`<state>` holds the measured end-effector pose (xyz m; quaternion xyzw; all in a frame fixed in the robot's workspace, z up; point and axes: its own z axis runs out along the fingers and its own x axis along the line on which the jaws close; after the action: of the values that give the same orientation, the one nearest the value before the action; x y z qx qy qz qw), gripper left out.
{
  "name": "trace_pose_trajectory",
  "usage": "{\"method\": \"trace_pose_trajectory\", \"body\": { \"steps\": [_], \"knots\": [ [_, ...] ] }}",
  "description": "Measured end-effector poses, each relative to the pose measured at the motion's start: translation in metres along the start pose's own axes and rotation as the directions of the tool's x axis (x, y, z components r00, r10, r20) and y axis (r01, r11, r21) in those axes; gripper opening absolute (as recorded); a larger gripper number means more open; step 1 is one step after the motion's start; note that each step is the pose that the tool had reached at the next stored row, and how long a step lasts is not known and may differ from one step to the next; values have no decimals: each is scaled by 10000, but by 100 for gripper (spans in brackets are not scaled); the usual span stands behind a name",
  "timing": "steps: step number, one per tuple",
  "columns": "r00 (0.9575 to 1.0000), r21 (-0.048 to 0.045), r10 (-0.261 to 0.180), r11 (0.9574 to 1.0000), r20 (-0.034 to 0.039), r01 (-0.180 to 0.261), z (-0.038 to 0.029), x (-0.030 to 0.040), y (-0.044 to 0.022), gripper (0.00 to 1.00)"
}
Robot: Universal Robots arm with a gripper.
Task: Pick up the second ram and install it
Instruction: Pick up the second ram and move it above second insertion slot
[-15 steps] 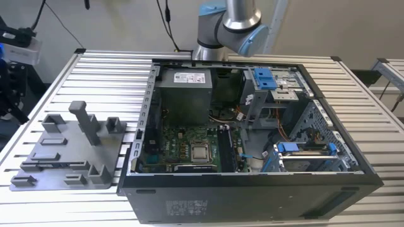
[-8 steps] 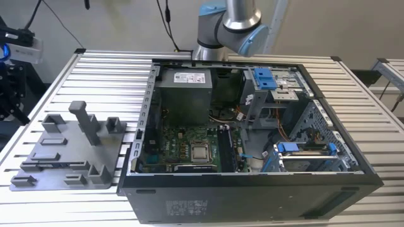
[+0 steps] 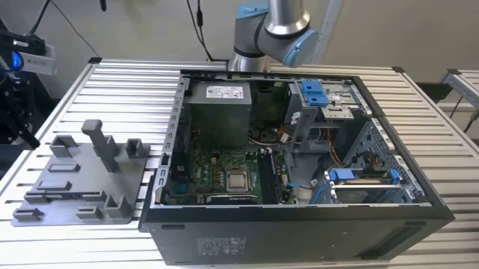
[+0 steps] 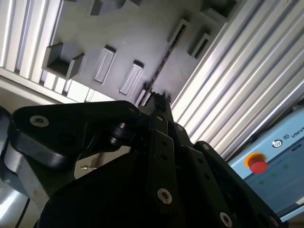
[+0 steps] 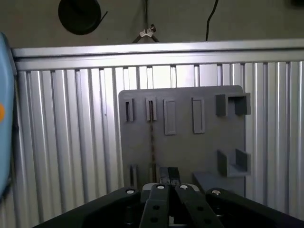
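The second ram (image 5: 153, 137) stands on its thin edge in a pair of narrow slots in the grey fixture plate (image 5: 190, 147). The plate lies by the edge of the slatted aluminium surface (image 3: 127, 84) at the exterior view's left, just beside the open computer case (image 3: 299, 230). We judge the slots are there to hold the stick upright, so that both flat faces are free to be gripped from above. In both wrist views the claw (image 5: 169, 175) hangs over the plate, clear of the stick. Its fingertips are drawn together and have hold of nothing. In the first wrist view the claw sits nearly in line with the stick's length, which we read as squaring up for the pick. The case lies on its side in the middle of the surface with its panel off and the motherboard (image 3: 217, 168) facing up, presumably so the memory slots can be reached from overhead. We take it the pick has not yet been made.
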<state>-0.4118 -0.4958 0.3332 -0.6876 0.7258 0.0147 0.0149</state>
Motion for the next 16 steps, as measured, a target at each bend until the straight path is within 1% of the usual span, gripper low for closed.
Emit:
{"method": "trace_pose_trajectory", "body": {
  "steps": [2,15,16],
  "knots": [
    [10000,-7,-64,10000,0,64,4,-1,-23,11],
    [9999,-11,-139,9999,0,139,5,-1,-24,12],
    [9999,-11,-143,9999,0,143,4,-1,-24,24]
  ]
}}
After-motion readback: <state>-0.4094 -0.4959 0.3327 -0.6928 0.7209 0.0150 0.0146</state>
